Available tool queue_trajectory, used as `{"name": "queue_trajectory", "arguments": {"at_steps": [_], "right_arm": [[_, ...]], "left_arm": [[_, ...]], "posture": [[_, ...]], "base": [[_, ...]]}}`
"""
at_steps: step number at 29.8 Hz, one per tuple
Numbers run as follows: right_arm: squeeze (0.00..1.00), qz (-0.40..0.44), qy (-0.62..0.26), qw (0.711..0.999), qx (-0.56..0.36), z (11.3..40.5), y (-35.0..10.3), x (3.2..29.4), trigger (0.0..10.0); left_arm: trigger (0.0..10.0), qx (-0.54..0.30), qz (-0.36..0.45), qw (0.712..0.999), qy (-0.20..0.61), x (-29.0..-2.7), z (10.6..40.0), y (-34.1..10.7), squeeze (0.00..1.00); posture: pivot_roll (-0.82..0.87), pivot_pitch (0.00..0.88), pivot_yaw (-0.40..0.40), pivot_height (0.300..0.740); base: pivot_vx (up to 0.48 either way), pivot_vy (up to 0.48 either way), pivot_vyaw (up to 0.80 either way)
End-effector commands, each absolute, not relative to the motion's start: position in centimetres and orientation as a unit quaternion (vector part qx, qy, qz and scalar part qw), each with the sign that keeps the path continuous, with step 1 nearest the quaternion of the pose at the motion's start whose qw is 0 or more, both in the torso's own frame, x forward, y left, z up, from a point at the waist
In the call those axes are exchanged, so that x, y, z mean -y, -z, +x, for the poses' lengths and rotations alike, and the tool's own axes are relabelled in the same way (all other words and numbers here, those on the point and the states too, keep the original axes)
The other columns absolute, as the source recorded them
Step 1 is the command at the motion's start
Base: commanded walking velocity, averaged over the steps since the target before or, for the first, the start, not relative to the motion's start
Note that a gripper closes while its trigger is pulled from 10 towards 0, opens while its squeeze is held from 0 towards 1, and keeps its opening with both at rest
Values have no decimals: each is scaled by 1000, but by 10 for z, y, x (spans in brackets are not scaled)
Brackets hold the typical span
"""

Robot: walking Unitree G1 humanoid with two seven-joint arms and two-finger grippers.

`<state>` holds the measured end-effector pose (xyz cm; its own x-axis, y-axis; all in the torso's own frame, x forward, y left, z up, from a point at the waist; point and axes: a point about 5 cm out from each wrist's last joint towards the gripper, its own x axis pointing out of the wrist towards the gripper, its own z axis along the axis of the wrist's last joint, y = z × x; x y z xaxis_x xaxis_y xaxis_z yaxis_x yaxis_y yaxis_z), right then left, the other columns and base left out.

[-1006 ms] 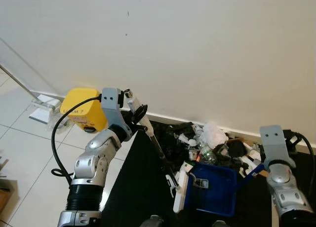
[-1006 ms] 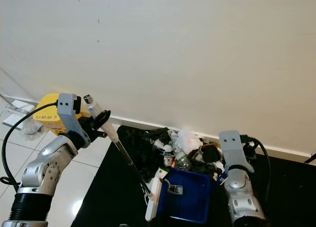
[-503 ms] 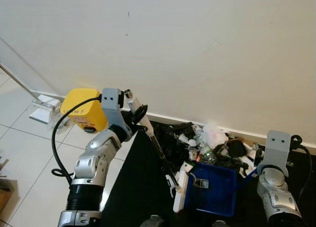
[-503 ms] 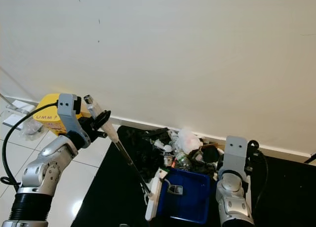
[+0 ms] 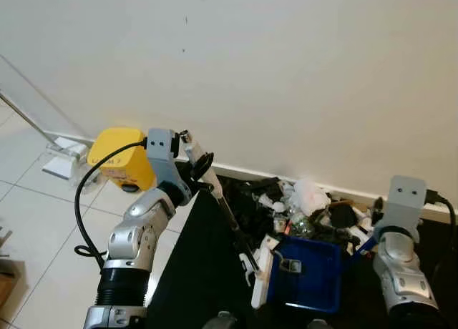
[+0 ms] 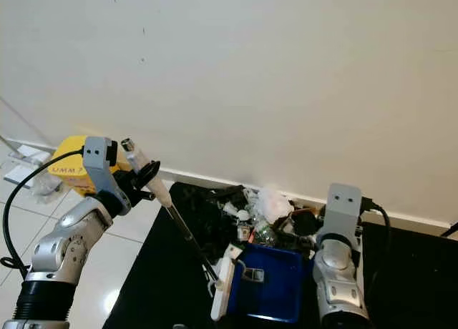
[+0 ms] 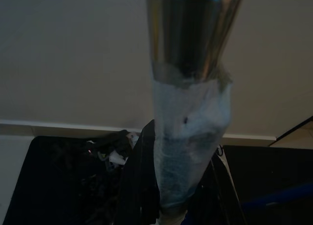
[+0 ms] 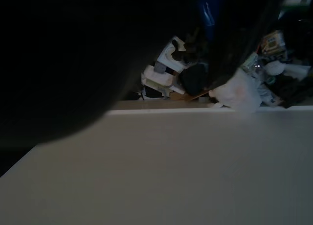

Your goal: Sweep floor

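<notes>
My left gripper [image 5: 203,164] is shut on the upper part of a broom handle [image 5: 227,213], where pale tape [image 7: 190,137] is wrapped around the metal tube. The handle slants down to the right to a white broom head [image 5: 262,277] resting on a black mat [image 5: 204,272]. A blue dustpan [image 5: 308,273] lies right beside the broom head. Behind it, a heap of trash [image 5: 304,204] with wrappers, bottles and dark scraps sits against the wall. My right arm [image 5: 401,261] is at the dustpan's right side, near its blue handle [image 5: 362,244].
A yellow box [image 5: 122,157] stands by the wall behind my left arm, with a white flat object [image 5: 64,159] to its left. A white baseboard [image 5: 243,173] runs along the wall. Pale tiles [image 5: 43,229] stretch to the left of the mat.
My right arm has shifted a little to the right and its wrist has turned. My left arm and the broom have stayed where they were.
</notes>
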<state>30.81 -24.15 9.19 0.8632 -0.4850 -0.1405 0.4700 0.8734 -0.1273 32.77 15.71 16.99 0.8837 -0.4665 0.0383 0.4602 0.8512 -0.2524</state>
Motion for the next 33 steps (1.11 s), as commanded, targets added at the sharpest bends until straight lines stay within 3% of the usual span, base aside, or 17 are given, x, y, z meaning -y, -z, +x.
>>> {"name": "queue_trajectory", "arguments": {"at_steps": [1, 11, 12, 13, 20, 33], "right_arm": [[0, -24, 238, 967, -86, 306, -88, 235, 0], [0, -59, 208, 974, -67, 310, -93, 235, 0], [0, -82, 200, 974, -62, 311, -96, 235, 5529], [0, -93, 195, 975, -57, 312, -97, 235, 10000], [0, -127, 194, 972, -48, 315, -103, 238, 10000], [0, -157, 200, 960, -116, 312, -79, 250, 10000]], "left_arm": [[10000, -8, -127, 963, 236, -160, 326, -169, 0], [10000, -8, -129, 964, 233, -159, 327, -168, 0], [10000, -8, -129, 964, 231, -159, 327, -167, 0], [10000, -8, -130, 964, 231, -159, 327, -167, 0], [10000, -7, -132, 965, 228, -159, 327, -167, 0], [10000, 8, -113, 973, 199, -151, 328, -173, 0]], "posture": [[-5, 192, 110, 740], [-9, 192, 106, 740], [-9, 194, 103, 740], [-9, 194, 103, 740], [-9, 194, 100, 740], [-1, 179, 89, 740]], "base": [[0, 0, 0], [0, 0, 0], [0, 0, 0], [0, 0, 0], [0, 0, 0], [0, 0, 0]]}}
